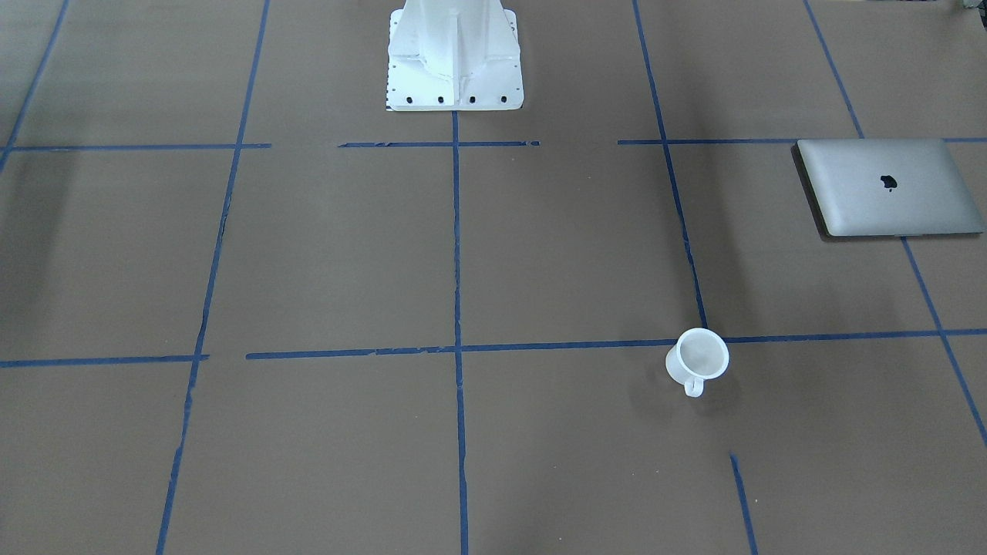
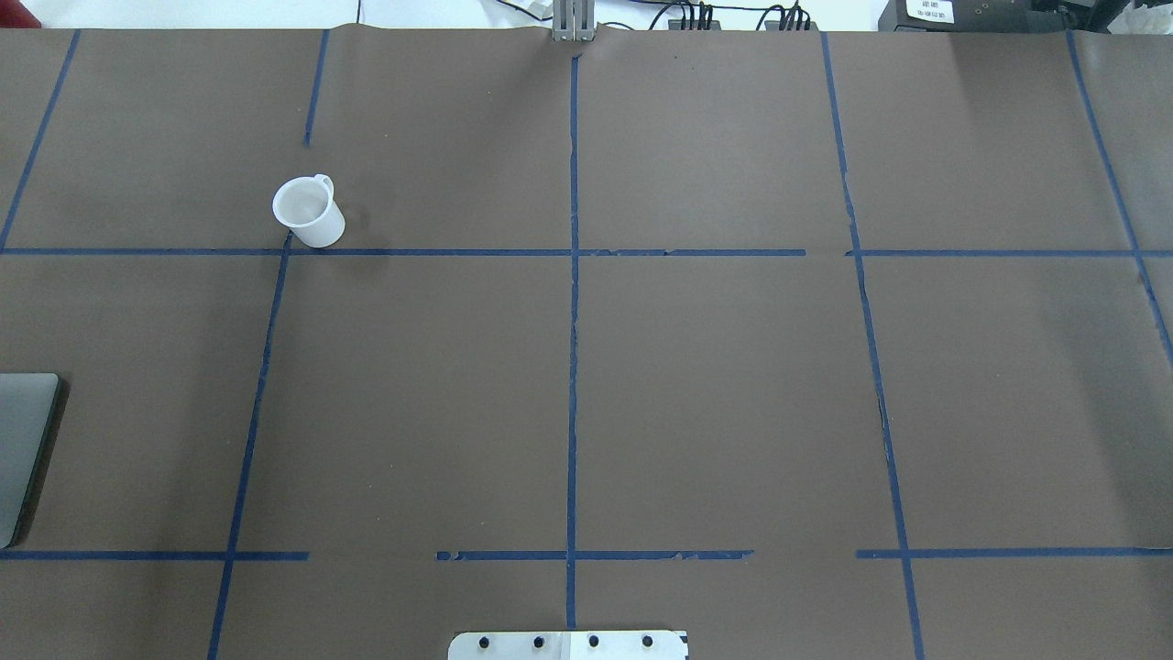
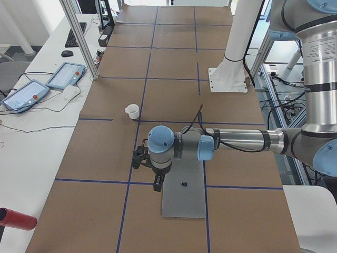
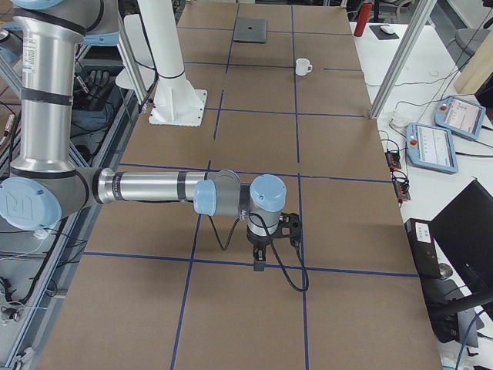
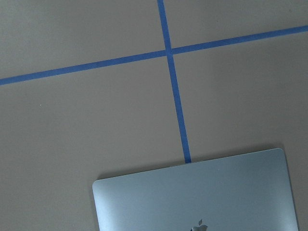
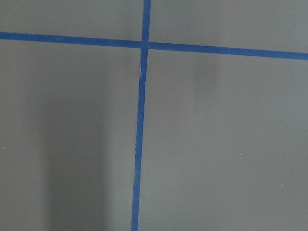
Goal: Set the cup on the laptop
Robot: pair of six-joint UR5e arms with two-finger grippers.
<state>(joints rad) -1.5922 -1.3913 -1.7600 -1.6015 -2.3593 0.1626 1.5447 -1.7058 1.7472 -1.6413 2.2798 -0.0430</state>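
Observation:
The white cup [image 1: 698, 361] stands upright on the brown table, handle toward the operators' side; it also shows in the overhead view [image 2: 309, 213] and in the side views [image 3: 132, 111] [image 4: 303, 67]. The silver-grey laptop [image 1: 887, 189] lies shut and flat at the table's left end [image 2: 23, 449] [image 3: 184, 195] [image 5: 192, 197]. My left gripper [image 3: 157, 183] hangs above the laptop's edge nearest the cup, well short of the cup; I cannot tell whether it is open or shut. My right gripper [image 4: 258, 262] hangs over bare table far from both; I cannot tell its state.
Blue tape lines grid the table [image 2: 573, 367]. The white robot base [image 1: 455, 62] stands at the middle of the robot's side. A side bench on the operators' side holds teach pendants [image 3: 66, 75], cables and a red cylinder [image 3: 16, 219].

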